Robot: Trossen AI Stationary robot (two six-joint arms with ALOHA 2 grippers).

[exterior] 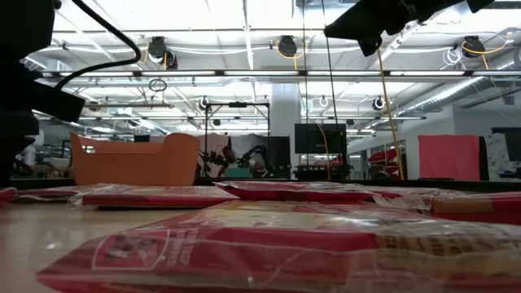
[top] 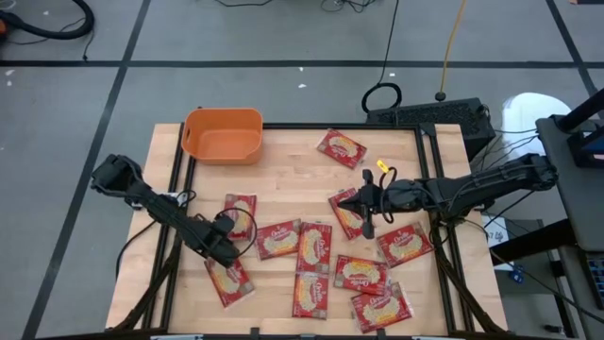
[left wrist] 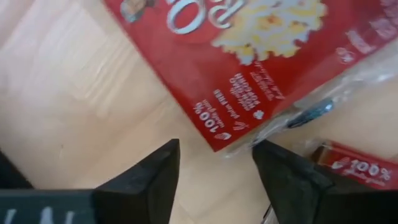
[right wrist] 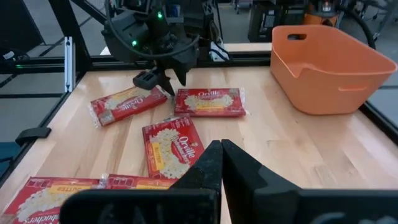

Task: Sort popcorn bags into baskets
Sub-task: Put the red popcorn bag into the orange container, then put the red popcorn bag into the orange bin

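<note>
Several red popcorn bags lie flat on the wooden table (top: 283, 175). The orange basket (top: 223, 135) stands at the far left, with no bag showing in it. My left gripper (top: 226, 249) points down, open, low over the table between the bag (top: 240, 213) and the bag (top: 229, 280). In the left wrist view the corner of a bag (left wrist: 219, 138) lies between its fingers (left wrist: 158, 177), untouched. My right gripper (top: 357, 200) hangs shut and holding nothing above the bags at the table's right-hand middle.
More bags lie near the front edge (top: 311, 295) and toward the right (top: 404, 244); one lies apart at the far side (top: 341, 148). A small yellow object (top: 382, 166) is fixed to the right arm. Bare wood lies between the basket and the bags.
</note>
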